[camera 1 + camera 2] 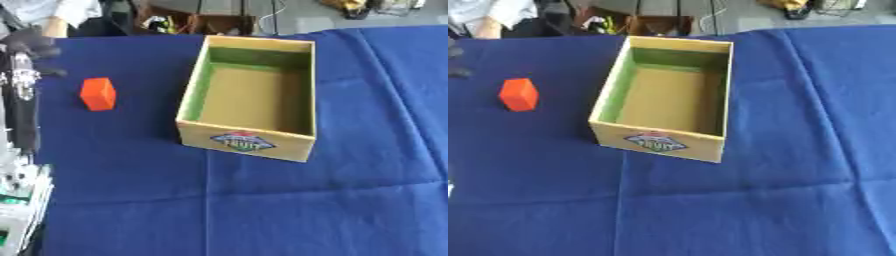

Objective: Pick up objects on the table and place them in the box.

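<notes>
**Box open on the blue-draped desk**

The box (248,142) (a fruit label on its near wall) sits mid-desk (262,210), nothing visible inside. An orange block (98,93) stands apart, left of it. Farther left, the left hand (31,45) hangs blurred; its fingers cannot be made out.

Black left arm (22,100) with silver joints, dark hand (33,44).
</notes>
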### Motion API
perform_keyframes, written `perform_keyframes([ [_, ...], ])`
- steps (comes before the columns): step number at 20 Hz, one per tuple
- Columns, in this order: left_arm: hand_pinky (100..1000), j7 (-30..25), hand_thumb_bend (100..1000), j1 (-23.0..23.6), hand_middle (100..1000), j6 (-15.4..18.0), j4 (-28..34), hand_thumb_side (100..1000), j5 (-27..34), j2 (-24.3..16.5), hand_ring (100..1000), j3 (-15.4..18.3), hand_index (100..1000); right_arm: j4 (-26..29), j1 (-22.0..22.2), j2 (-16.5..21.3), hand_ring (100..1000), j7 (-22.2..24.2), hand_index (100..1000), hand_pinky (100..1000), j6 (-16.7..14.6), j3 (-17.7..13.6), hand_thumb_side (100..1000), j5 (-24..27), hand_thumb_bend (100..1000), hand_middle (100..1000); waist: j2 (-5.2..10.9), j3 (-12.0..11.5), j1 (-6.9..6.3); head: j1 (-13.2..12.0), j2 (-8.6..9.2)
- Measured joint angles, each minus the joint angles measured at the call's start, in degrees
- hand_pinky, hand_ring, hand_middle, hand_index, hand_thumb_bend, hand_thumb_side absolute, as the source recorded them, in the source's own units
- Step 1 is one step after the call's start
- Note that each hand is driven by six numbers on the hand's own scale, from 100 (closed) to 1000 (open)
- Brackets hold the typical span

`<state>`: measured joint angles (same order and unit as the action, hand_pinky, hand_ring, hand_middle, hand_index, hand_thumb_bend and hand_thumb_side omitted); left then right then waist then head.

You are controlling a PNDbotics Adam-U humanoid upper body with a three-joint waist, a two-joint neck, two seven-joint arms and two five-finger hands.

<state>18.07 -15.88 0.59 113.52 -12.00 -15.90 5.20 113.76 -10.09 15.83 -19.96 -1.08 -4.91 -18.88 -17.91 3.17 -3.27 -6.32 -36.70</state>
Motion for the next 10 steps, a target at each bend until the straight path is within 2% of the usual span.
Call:
perform_keyframes([
  [5, 611, -2.7, 100, -3.6, 756, -2.7, -0.2, 799, -3.3, -5.1, 745, 0.2, 893, 0.0, 0.1, 0.1, 827, 0.0, 892, 754, 0.0, 0.0, 1000, 0.0, 100, 827, 0.01, -0.1, -0.84, 0.5, 0.00],
  [10, 610, -6.6, 100, -9.0, 803, -6.5, -4.5, 783, -7.3, -11.4, 734, -3.5, 960, 0.0, 0.6, 0.5, 827, 0.0, 892, 755, 0.0, 0.0, 1000, -0.1, 100, 827, 0.26, -0.4, -1.45, 1.4, 0.00],
])
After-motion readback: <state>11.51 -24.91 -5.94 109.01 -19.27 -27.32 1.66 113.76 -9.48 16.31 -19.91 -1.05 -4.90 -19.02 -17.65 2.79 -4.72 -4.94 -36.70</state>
